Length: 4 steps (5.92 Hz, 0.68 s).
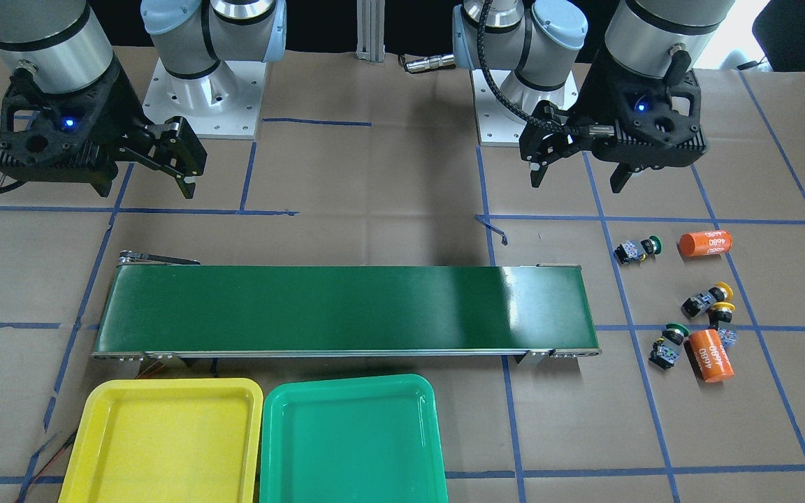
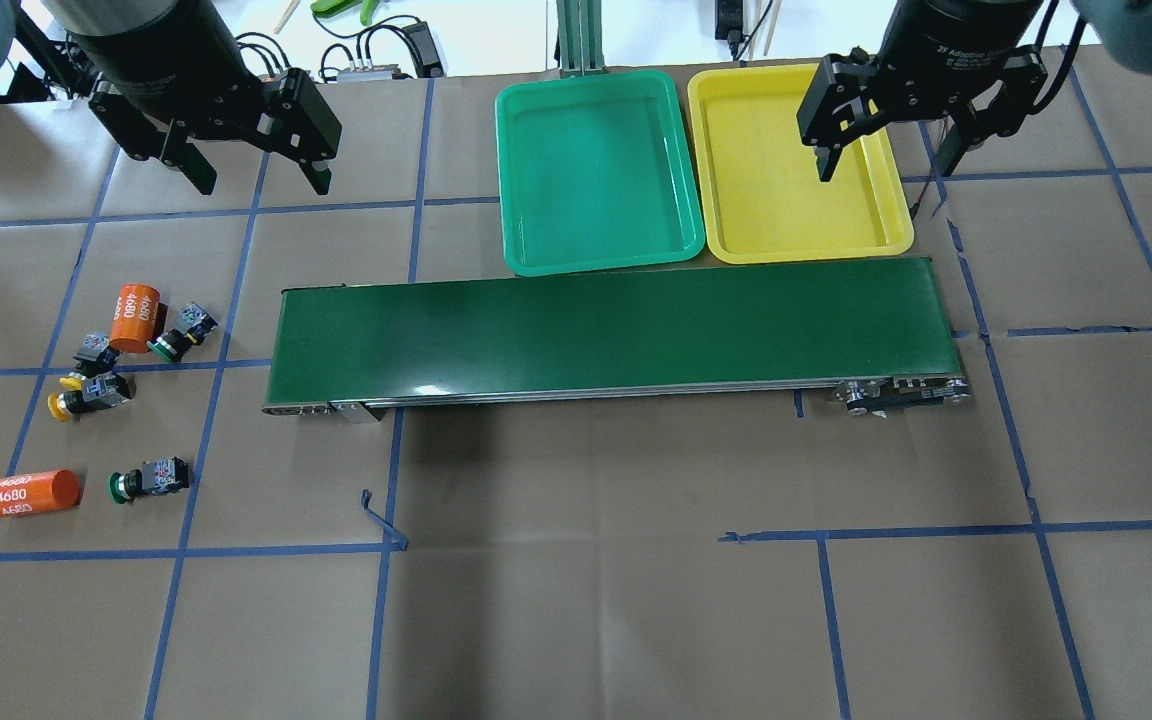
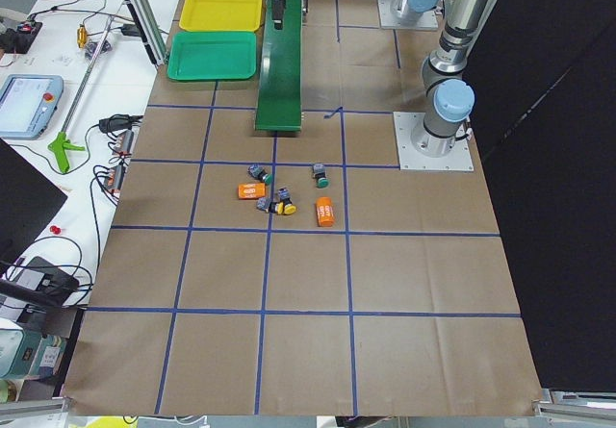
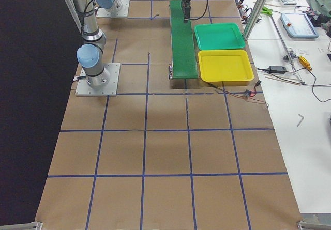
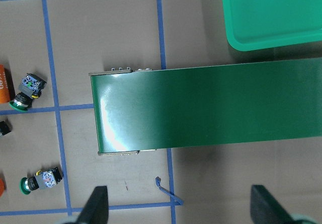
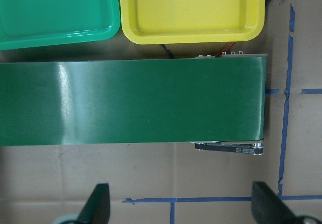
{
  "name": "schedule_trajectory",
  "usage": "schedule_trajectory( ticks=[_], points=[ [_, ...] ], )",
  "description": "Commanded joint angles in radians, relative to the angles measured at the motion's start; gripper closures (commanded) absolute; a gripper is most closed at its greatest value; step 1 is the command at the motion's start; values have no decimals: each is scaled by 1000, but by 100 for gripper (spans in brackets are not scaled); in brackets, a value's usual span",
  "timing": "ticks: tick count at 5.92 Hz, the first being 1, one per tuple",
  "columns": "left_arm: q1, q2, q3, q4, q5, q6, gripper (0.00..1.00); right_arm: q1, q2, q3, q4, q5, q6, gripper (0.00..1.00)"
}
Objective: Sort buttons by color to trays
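Well apart, buttons [image 2: 96,392] and left pincer [image 2: 264,186]

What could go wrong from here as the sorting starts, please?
The yellow buttons lie bunched beside an orange cylinder; a grasp on one may knock the others. A green button sits right beside that cylinder, so the left gripper, open, might catch the wrong thing.

Right end effector [image 6: 183,209] low in frame, its two dark fingers [image 6: 98,204] spread wide over brown tabletop [image 6: 151,173]. Dark-green conveyor belt [image 6: 131,103] lies crosswise ahead, ending ahead-right. Beyond the belt: yellow tray [image 6: 191,7] straight ahead, green tray [image 6: 55,7] just beside it, ahead-left. Blue tape [image 6: 287,108] runs along the right.
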Motion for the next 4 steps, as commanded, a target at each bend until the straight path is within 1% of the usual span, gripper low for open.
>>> schedule_trajectory(
  ticks=[1, 4],
  points=[
    [1, 0, -1, 0, 3, 0, 1, 0, -1, 0, 0, 0, 0, 0],
    [8, 2, -1, 7, 1, 3, 1, 0, -1, 0, 0, 0, 0, 0]
  ],
)
